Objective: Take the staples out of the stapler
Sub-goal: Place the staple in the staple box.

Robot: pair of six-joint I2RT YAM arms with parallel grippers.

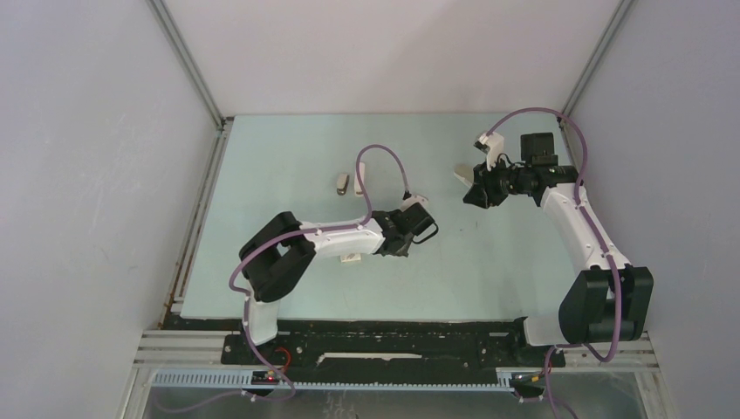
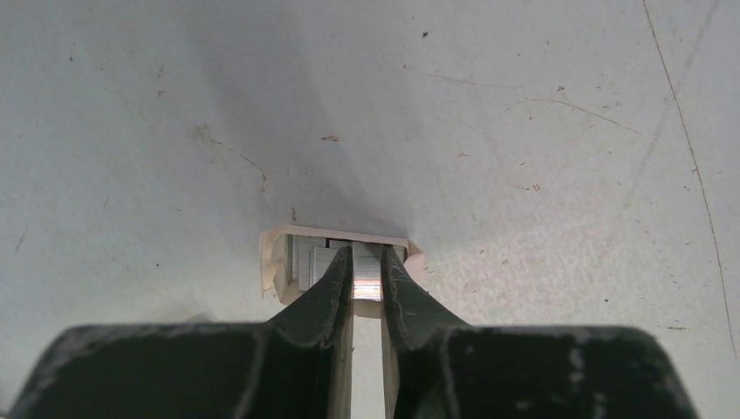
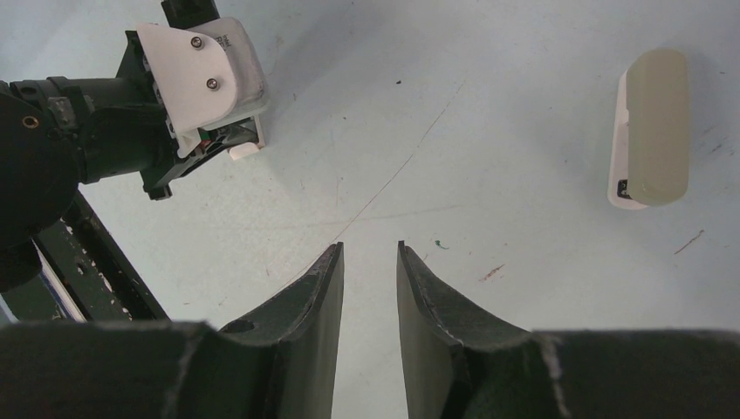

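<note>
My left gripper (image 2: 366, 262) is shut on a short silvery strip of staples (image 2: 366, 281). The strip stands in a small pale open box (image 2: 272, 262) that holds more silvery strips and sits on the table. In the top view the left gripper (image 1: 403, 236) points down near mid-table and hides the box. The pale grey-beige stapler (image 3: 656, 122) lies closed on the table, a white part along its left side. In the top view it is the small piece beside the right gripper. My right gripper (image 3: 370, 249) is open and empty, raised at the right (image 1: 471, 185).
A small white piece (image 1: 359, 183) lies beside another small piece, well to the left of the stapler in the top view. Another white object (image 1: 351, 258) lies under the left forearm. The left arm's wrist with its white camera mount (image 3: 202, 70) fills the upper left of the right wrist view. Grey walls enclose the table.
</note>
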